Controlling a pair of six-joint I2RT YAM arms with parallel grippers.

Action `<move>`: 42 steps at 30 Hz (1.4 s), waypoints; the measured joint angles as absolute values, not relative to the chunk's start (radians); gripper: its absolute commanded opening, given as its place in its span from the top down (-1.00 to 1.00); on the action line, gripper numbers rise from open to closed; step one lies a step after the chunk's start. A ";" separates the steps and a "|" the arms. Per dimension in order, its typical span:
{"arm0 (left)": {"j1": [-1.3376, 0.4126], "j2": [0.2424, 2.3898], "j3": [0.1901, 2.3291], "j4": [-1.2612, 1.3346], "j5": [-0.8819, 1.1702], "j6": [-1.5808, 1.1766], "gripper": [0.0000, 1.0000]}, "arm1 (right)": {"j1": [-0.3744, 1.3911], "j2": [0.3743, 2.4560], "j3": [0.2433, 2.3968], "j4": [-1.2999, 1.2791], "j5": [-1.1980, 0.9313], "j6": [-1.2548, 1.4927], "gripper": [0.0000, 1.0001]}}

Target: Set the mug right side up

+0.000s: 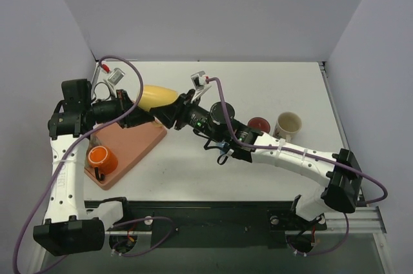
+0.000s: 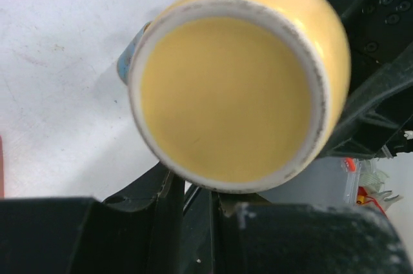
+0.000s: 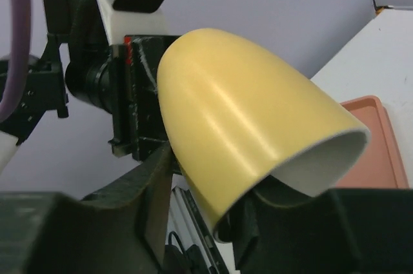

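- Mug (image 1: 158,97) — yellow, on its side in the air, just beyond the pink tray's (image 1: 139,146) far corner.
- Left gripper (image 1: 139,117), over the tray, closed on its handle.
- Right gripper (image 1: 173,111), past the tray, fingers (image 3: 150,180) straddling the mug's rim — clamped or not, can't tell.

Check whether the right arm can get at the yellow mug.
Probably yes: the right gripper straddles the rim of the mug, opposite the left gripper holding it; nothing lies between.

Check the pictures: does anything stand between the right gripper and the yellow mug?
Nothing visible does. The right gripper has its fingers on either side of the yellow mug wall at the rim, and the left gripper holds it up off the table.
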State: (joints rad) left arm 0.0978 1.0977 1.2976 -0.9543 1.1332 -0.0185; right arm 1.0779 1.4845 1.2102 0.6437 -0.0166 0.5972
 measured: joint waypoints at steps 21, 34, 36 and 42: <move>0.072 1.078 1.349 -1.052 0.626 0.181 -0.57 | 1.093 1.388 1.344 -0.092 0.117 0.205 1.00; 0.073 1.081 1.280 -1.051 0.349 0.223 -0.57 | 1.215 1.390 1.260 -0.577 0.141 0.358 1.00; 0.073 1.080 1.275 -1.048 0.335 0.224 -0.57 | 1.229 1.430 1.241 -0.583 0.134 0.383 1.00; 0.073 1.076 1.254 -1.047 0.306 0.239 -0.57 | 1.224 1.578 1.164 -0.559 0.115 0.423 1.00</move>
